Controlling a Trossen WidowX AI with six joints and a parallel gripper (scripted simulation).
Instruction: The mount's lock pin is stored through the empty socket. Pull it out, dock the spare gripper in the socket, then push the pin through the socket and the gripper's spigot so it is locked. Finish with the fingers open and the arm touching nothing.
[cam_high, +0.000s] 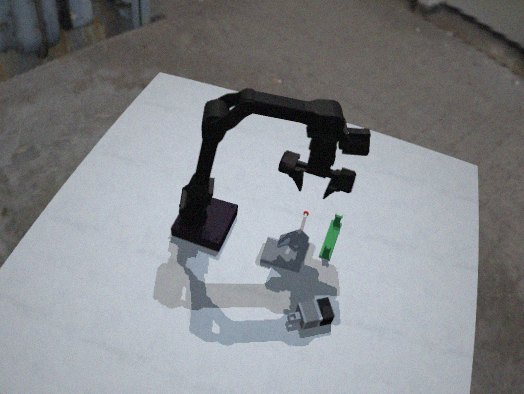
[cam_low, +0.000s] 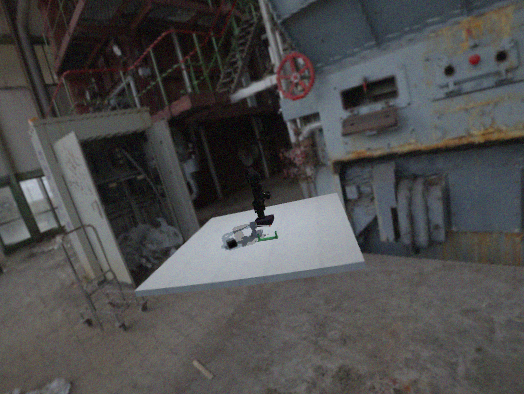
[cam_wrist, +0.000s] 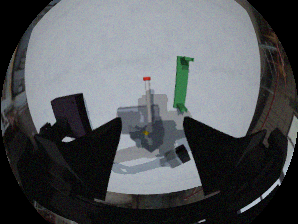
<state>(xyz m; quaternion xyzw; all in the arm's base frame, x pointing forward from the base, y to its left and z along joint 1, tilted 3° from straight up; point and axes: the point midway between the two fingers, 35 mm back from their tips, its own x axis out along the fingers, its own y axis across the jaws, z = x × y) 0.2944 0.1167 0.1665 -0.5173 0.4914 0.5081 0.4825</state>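
Observation:
The grey mount (cam_high: 272, 254) (cam_wrist: 128, 113) stands on the table. The lock pin (cam_high: 303, 222) (cam_wrist: 148, 100), a pale shaft with a red end, sticks out of its socket; how deep it sits is hidden. The spare gripper (cam_high: 309, 314) (cam_wrist: 172, 159), a grey block with a black end and small prongs, lies on the table apart from the mount; its black end shows in the exterior view (cam_low: 231, 243). My gripper (cam_high: 312, 194) (cam_wrist: 152, 121) is open and empty, pointing down high above the mount and pin, touching neither.
A green bracket (cam_high: 331, 240) (cam_low: 267, 239) (cam_wrist: 181, 82) with raised ends lies beside the mount, on the side away from the arm's base. The arm's dark base (cam_high: 220, 225) (cam_low: 266, 220) (cam_wrist: 73, 115) stands on the white table (cam_high: 400, 250) (cam_low: 300, 250) on the mount's other side. Arm shadows fall around the mount.

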